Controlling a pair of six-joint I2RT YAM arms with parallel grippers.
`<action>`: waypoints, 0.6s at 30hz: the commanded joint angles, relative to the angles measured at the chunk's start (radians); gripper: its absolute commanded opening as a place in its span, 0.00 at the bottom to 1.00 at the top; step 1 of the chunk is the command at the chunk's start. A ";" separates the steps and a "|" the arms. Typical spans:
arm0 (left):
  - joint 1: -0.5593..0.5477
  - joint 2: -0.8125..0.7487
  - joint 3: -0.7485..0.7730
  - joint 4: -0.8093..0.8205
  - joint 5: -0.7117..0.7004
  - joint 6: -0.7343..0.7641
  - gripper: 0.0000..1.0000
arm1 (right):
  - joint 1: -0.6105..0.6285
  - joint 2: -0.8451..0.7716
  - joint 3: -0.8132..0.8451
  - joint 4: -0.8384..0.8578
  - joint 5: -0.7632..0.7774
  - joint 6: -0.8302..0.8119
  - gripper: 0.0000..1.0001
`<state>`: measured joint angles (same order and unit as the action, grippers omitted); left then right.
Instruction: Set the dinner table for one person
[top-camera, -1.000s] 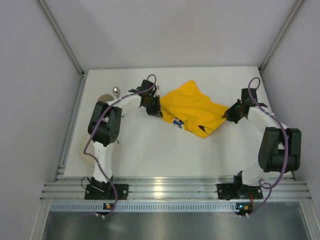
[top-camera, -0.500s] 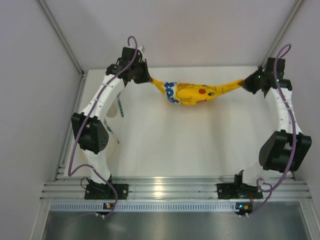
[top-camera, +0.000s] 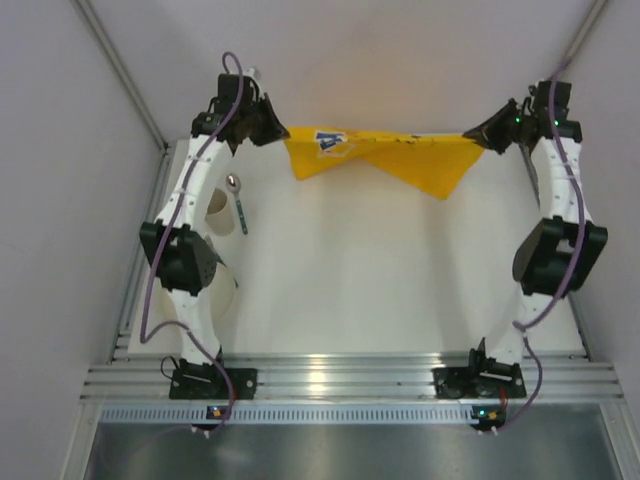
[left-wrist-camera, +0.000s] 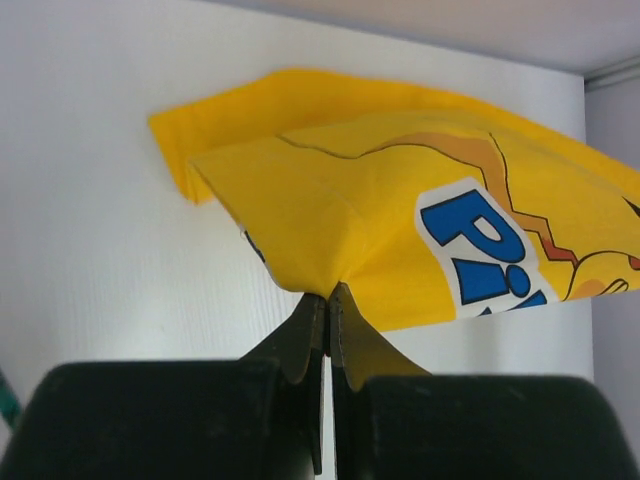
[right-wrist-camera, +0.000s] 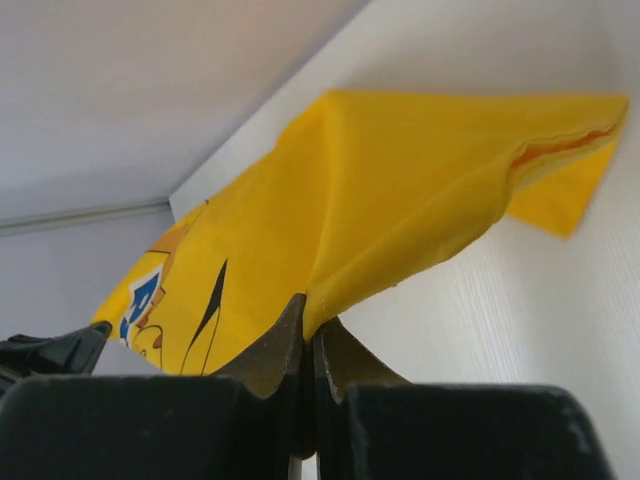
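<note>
The dinner table (top-camera: 380, 290) is white, with a rail at its near edge. A spoon (top-camera: 238, 203) and a cup (top-camera: 216, 211) lie toward the table's left side. Above the table's far edge hangs the yellow mat (top-camera: 400, 155). A second ago it lay slumped on the table's middle; now it is stretched taut, with left jaws and right jaws each clenched on a corner. Judged: the mat is spread and ready to be lowered onto the table.
</note>
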<state>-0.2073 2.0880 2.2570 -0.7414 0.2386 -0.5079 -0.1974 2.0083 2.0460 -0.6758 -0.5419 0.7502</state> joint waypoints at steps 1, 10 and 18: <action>-0.006 -0.328 -0.205 0.092 -0.036 0.026 0.00 | -0.071 -0.334 -0.192 -0.027 0.020 -0.130 0.00; -0.015 -0.700 -0.896 0.128 -0.019 0.035 0.00 | -0.043 -0.706 -0.978 -0.036 0.111 -0.157 0.00; -0.020 -0.882 -1.433 0.191 0.068 -0.040 0.00 | -0.105 -0.762 -1.521 -0.002 0.124 -0.212 0.00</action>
<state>-0.2371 1.2835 0.8921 -0.5827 0.2886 -0.5205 -0.2600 1.3144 0.5560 -0.6537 -0.4782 0.5972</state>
